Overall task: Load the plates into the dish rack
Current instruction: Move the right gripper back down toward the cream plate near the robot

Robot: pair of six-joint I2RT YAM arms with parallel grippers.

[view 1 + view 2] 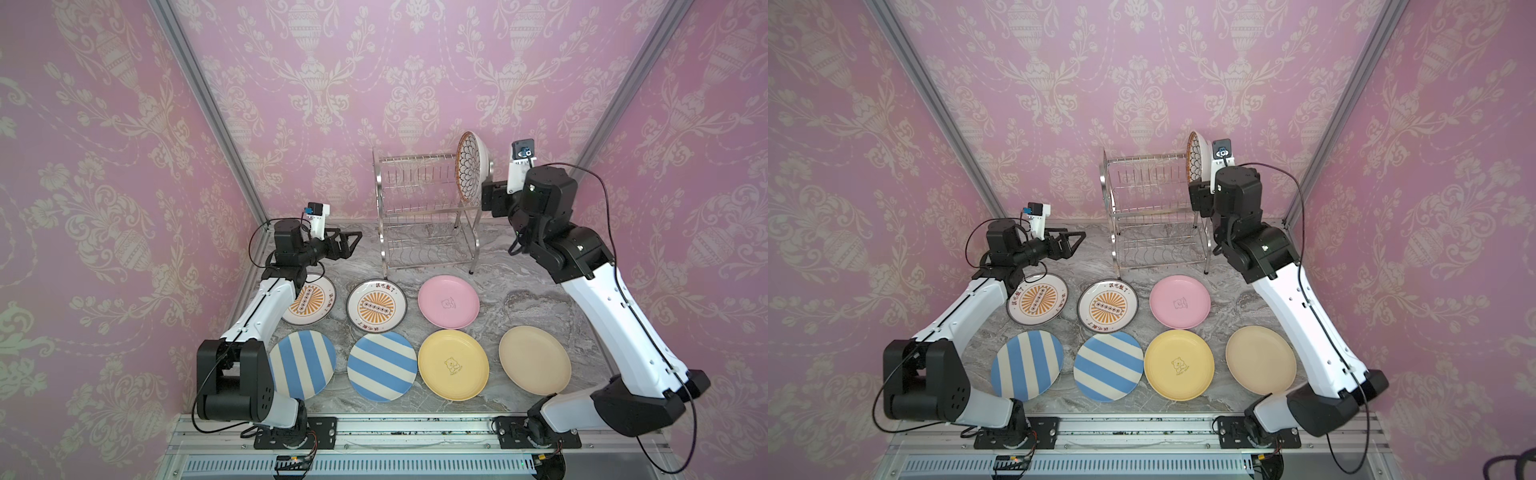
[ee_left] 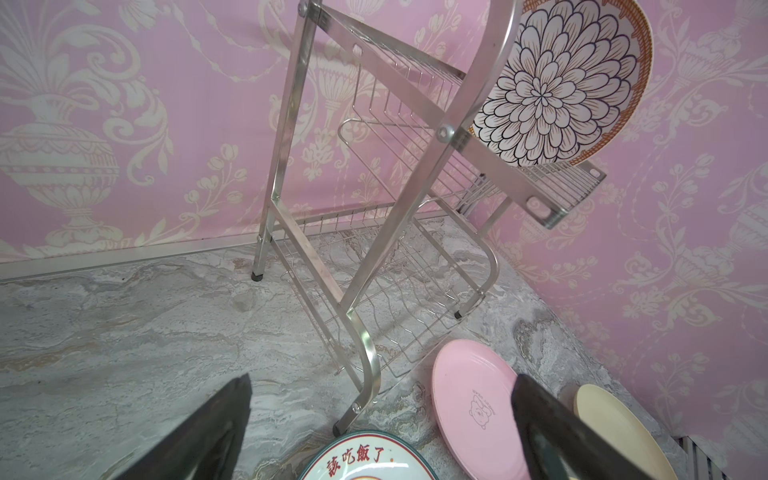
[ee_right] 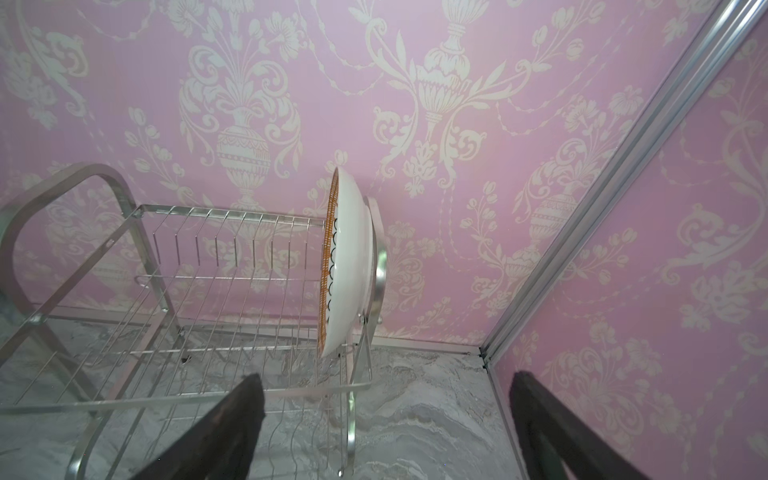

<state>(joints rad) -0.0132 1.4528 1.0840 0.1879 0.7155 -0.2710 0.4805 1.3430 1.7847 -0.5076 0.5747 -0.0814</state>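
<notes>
The steel dish rack (image 1: 424, 212) stands at the back of the marble table. A white scale-patterned plate (image 1: 471, 166) stands on edge in its top tier at the right end, seen edge-on in the right wrist view (image 3: 349, 266). My right gripper (image 3: 384, 390) is open and empty, just right of that plate and apart from it. My left gripper (image 2: 380, 390) is open and empty, hovering left of the rack. Flat on the table lie two sunburst plates (image 1: 376, 305), a pink plate (image 1: 449, 301), two blue-striped plates (image 1: 382, 368), a yellow plate (image 1: 453, 365) and a beige plate (image 1: 534, 359).
Pink patterned walls close in the back and both sides, with aluminium corner posts (image 1: 216, 124). My left arm (image 1: 266, 307) covers part of the left sunburst plate (image 1: 309, 301). The rack's lower tier (image 2: 395, 299) holds nothing. A metal rail (image 1: 395, 432) runs along the front edge.
</notes>
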